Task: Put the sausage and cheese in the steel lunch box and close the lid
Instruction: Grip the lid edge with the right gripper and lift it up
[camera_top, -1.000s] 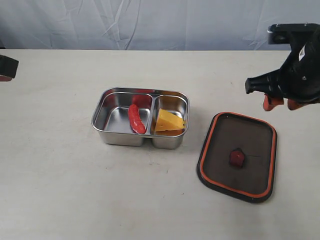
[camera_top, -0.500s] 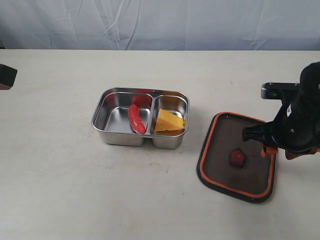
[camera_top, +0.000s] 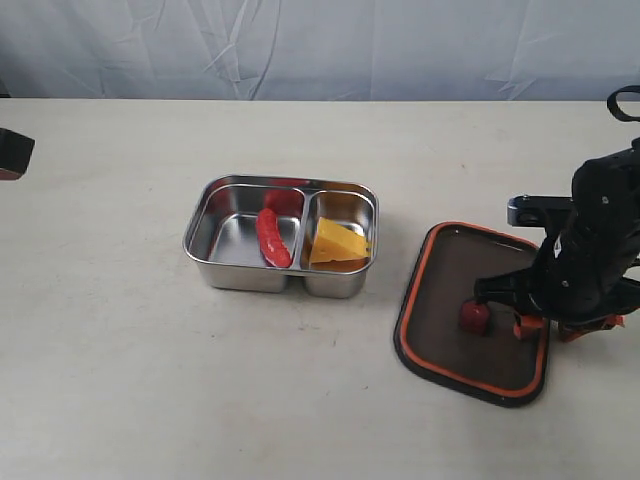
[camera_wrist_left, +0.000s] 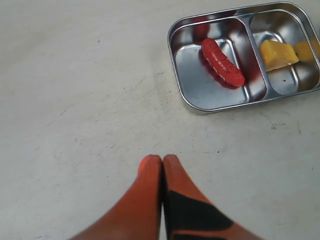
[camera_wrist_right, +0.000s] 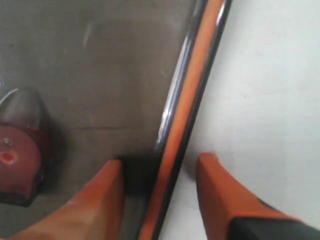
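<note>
Already the sausage (camera_top: 272, 238) lay in the wider compartment of the steel lunch box (camera_top: 232, 273), close along the divider, and the cheese (camera_top: 338, 242) sat in the narrower compartment on the other side of it. The box stood open near the middle of the table (camera_top: 120, 350).

The lid (camera_top: 450, 270) rested flat on the table, just beside the box on its right in the exterior view and apart from it, turned so that its orange seal rim (camera_wrist_right: 192, 80) faced up. Its small red-orange valve (camera_top: 474, 316) showed near the centre of the dark panel.

The right gripper (camera_top: 548, 328) was down at the lid's far-right edge with its jaws spread. In the right wrist view one orange finger (camera_wrist_right: 107, 185) stood over the lid's dark inner face and the other over bare table, with the rim running between them; neither pad could be seen pressing on it.

The left gripper (camera_wrist_left: 162, 165) hung above bare table, well apart from the box, with its two orange fingers pressed together on nothing.
</note>
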